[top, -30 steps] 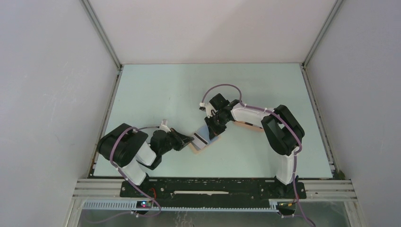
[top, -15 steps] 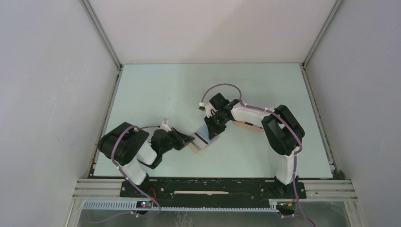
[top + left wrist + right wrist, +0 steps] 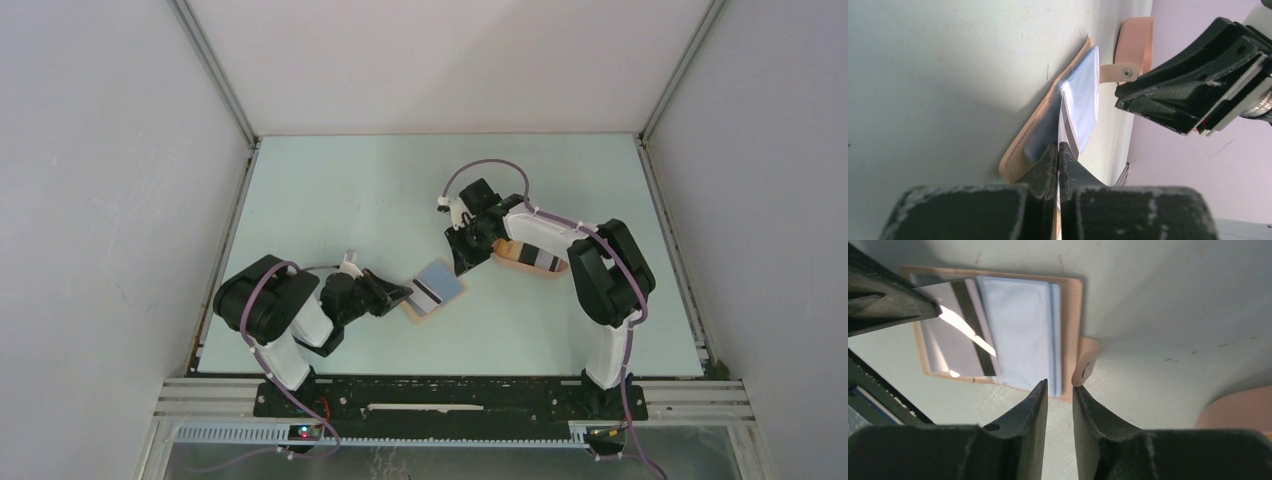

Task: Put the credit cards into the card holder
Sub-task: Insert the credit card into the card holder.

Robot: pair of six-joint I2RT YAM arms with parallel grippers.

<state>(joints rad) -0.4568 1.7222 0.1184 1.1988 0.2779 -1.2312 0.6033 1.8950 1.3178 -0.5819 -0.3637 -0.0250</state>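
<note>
The tan card holder (image 3: 418,311) lies open on the table in front of the left arm. A light blue-grey credit card (image 3: 442,283) with a dark stripe rests across it. My left gripper (image 3: 400,296) is shut on the card's near edge; the left wrist view shows the jaws (image 3: 1058,146) pinching the thin card (image 3: 1079,100) over the holder (image 3: 1023,145). My right gripper (image 3: 463,262) hovers just beyond the holder, jaws a little apart and empty. In the right wrist view the gripper (image 3: 1059,385) hangs by the holder's snap tab (image 3: 1086,371), with the striped card (image 3: 965,330) to the left.
A peach-pink oval tray (image 3: 512,252) sits under the right forearm, to the right of the holder, and holds something striped. It also shows in the right wrist view (image 3: 1240,410). White walls enclose the table on three sides.
My right gripper has lifted off the holder's blue part and drawn back up and to the right, uncovering it. The left gripper and the holder have stayed put.
</note>
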